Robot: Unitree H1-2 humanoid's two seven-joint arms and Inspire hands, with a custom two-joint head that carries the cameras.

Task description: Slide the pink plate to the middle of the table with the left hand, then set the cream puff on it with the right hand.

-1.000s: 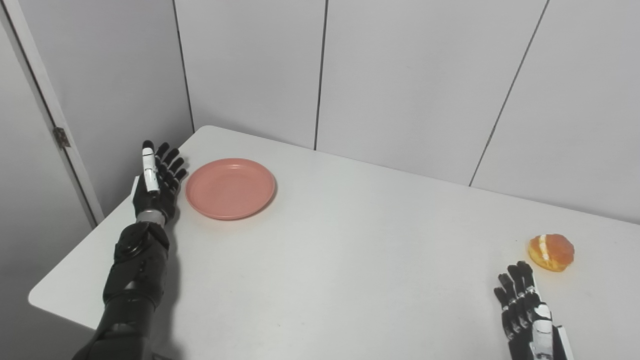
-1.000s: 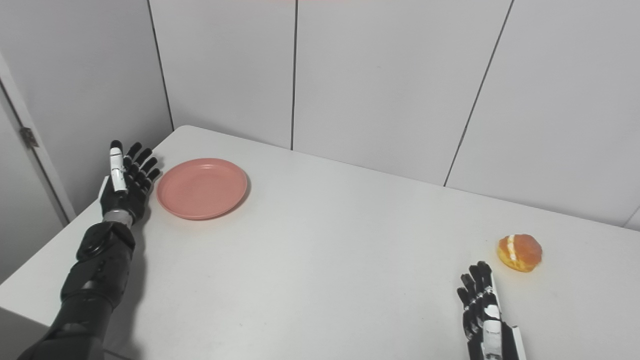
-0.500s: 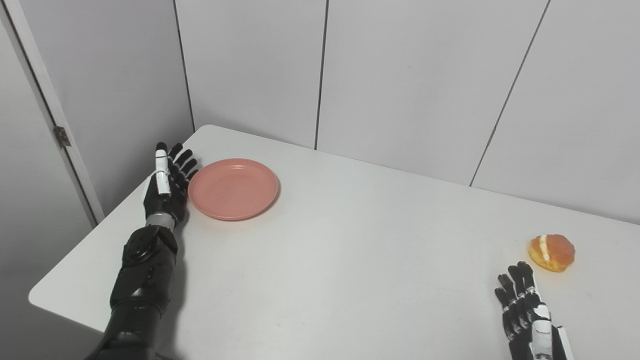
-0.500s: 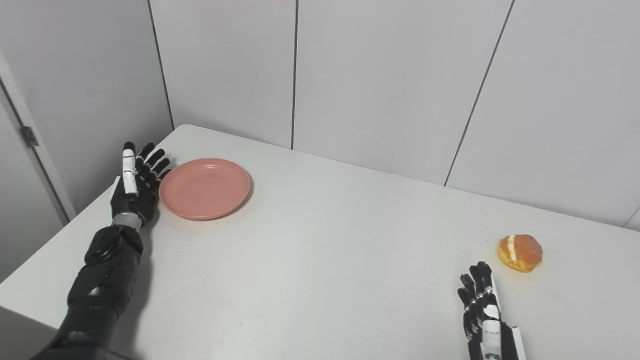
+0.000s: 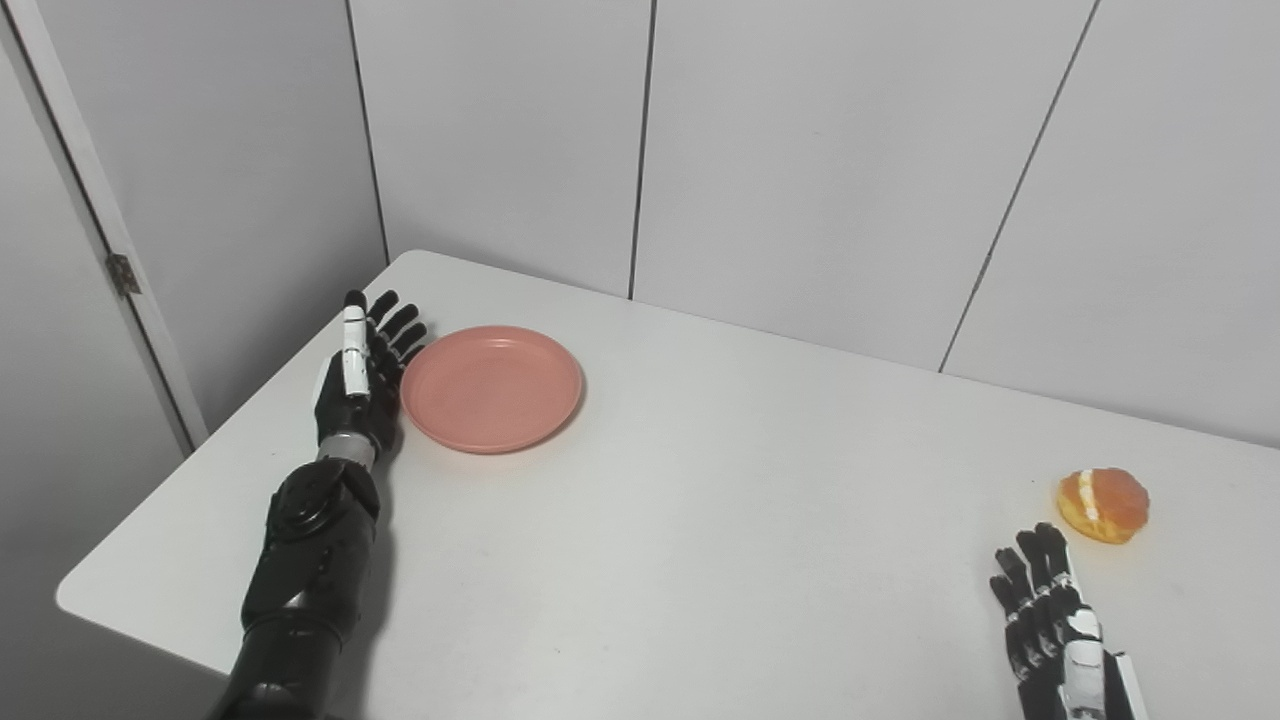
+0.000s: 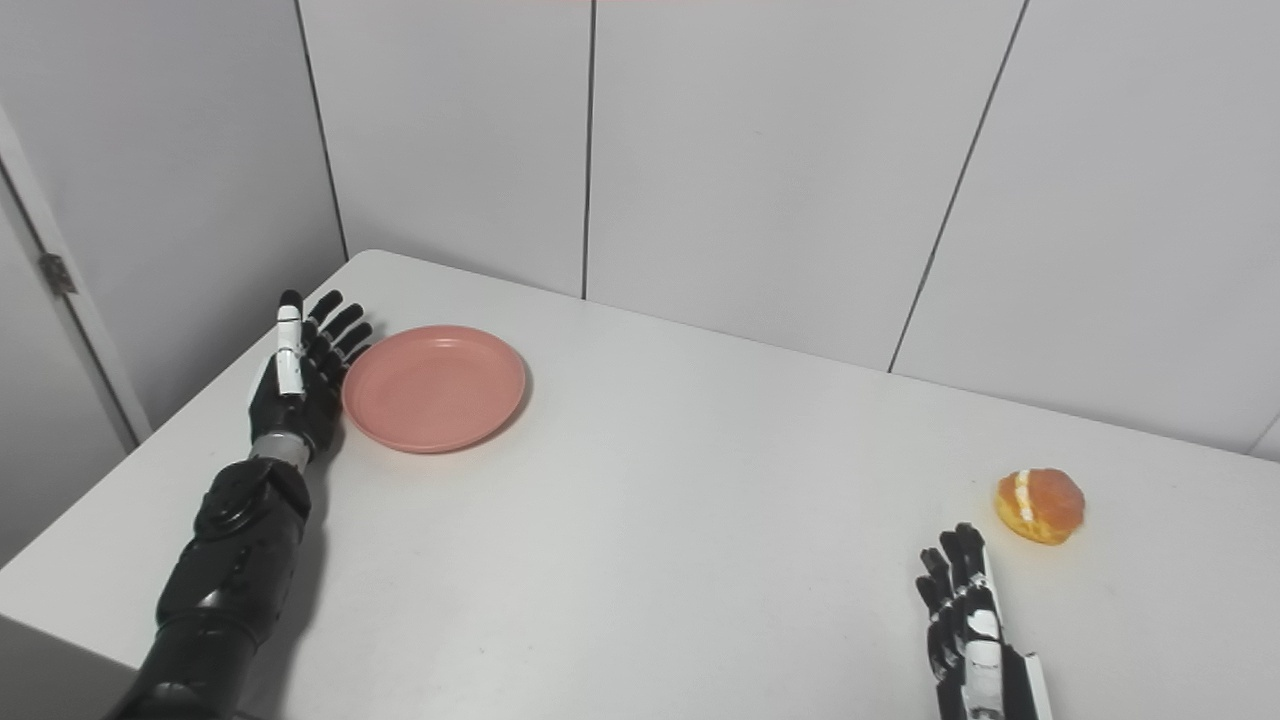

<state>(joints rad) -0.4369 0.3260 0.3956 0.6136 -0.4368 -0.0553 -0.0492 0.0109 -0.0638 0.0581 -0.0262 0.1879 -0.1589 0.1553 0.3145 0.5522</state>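
Note:
The pink plate [image 5: 492, 387] lies flat on the white table [image 5: 700, 520], in its far left part. My left hand [image 5: 362, 375] stands edge-on against the plate's left rim, open, fingers straight and pointing away from me. The cream puff [image 5: 1103, 504], golden with a white cream stripe, rests near the right edge. My right hand [image 5: 1052, 622] lies open at the bottom right, just short of the puff and a little to its left, holding nothing.
Grey wall panels [image 5: 830, 160] close off the table's far side. The table's left edge [image 5: 230, 430] runs just left of my left arm, with a door frame and hinge [image 5: 122, 273] beyond it.
My left hand has moved right and pushed the pink plate a short way toward the table's middle. The right hand and the cream puff have stayed where they were.

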